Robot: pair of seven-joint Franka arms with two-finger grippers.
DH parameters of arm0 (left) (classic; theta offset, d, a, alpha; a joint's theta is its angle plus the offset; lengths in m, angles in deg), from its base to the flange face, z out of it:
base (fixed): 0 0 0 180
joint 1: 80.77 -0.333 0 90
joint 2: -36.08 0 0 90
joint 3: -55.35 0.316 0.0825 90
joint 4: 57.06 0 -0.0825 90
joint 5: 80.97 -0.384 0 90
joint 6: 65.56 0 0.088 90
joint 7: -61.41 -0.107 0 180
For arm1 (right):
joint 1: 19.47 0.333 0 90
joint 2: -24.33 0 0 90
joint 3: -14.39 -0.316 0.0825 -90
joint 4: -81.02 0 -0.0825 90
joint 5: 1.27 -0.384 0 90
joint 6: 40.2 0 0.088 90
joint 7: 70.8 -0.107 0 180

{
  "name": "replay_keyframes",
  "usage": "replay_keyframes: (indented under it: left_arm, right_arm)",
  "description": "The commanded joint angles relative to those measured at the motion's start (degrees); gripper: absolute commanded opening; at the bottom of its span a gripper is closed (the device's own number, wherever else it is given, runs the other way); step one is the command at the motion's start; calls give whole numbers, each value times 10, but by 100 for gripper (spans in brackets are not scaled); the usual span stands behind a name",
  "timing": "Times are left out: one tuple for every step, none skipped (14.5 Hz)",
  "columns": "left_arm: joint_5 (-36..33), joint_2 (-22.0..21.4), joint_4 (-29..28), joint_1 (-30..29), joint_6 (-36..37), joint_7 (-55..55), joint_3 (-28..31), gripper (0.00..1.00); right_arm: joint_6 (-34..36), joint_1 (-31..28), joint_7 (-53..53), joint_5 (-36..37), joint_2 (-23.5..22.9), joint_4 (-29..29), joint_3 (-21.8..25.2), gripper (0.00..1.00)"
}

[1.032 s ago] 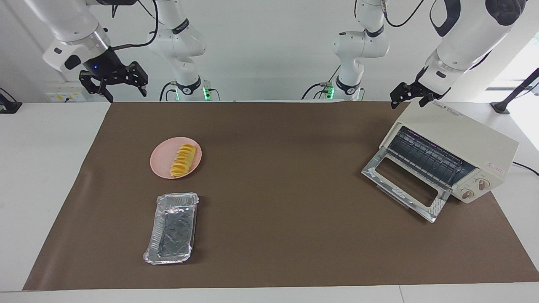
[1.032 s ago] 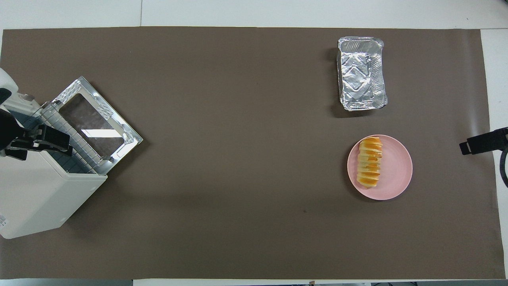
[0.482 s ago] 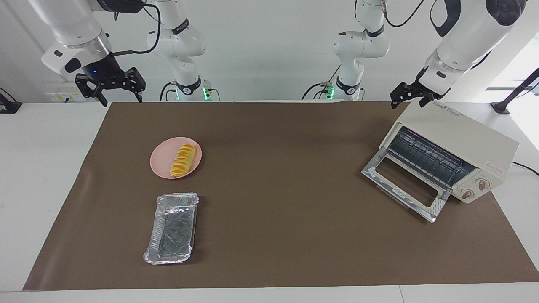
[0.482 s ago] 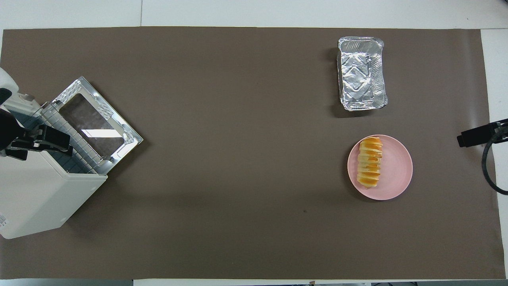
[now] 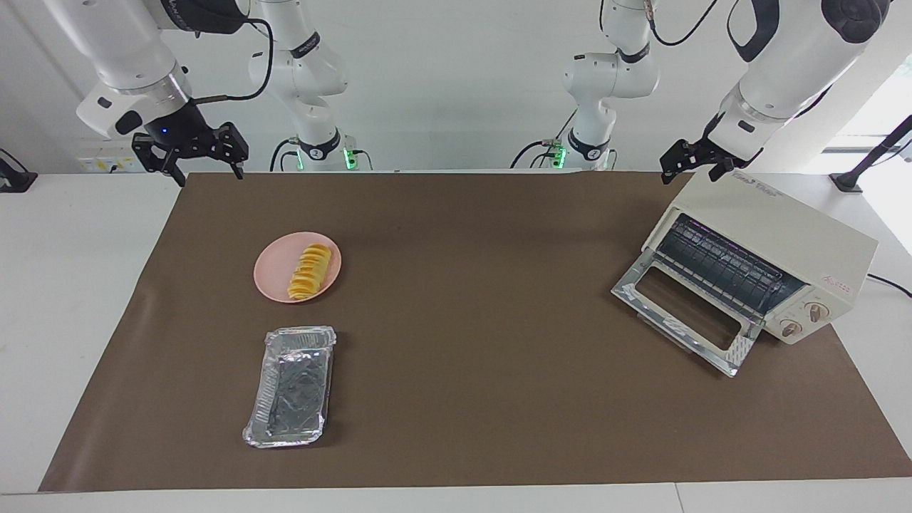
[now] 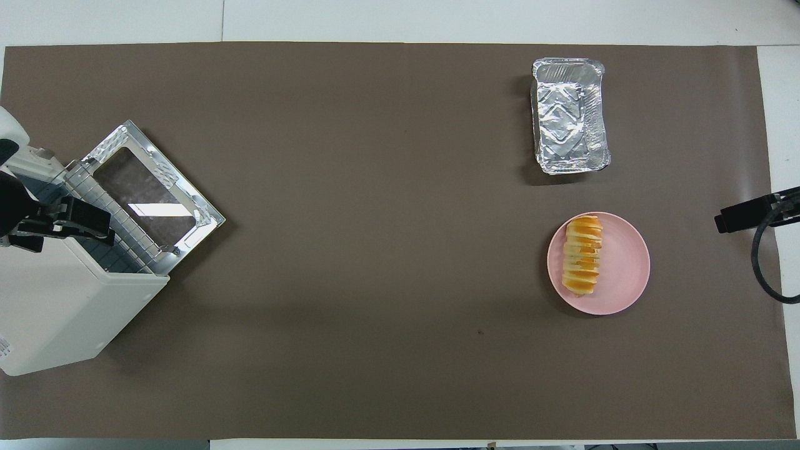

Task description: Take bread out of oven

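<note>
The bread [image 5: 311, 271] lies on a pink round plate [image 5: 272, 279] toward the right arm's end of the table; it also shows in the overhead view [image 6: 582, 254]. The cream oven [image 5: 784, 228] stands at the left arm's end with its glass door [image 5: 684, 313] dropped open. Nothing lies on the part of its wire rack that shows. My right gripper [image 5: 209, 173] is open and empty, up in the air over the middle of the mat's short edge at the right arm's end. My left gripper [image 5: 690, 174] is open over the oven's top edge and waits.
A silver foil tray [image 5: 299, 332] with nothing in it lies on the brown mat, farther from the robots than the plate. The oven's open door juts out over the mat toward the table's middle.
My right gripper has shifted a little and turned its wrist over the middle of the mat's short edge. The left arm, bread, plate and oven have not moved.
</note>
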Motion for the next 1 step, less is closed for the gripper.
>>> replay_keyframes:
  left_arm:
    - [1,-7,-2,-5,7,0,-3,100]
  right_arm:
    - [2,-7,7,-4,4,0,-3,100]
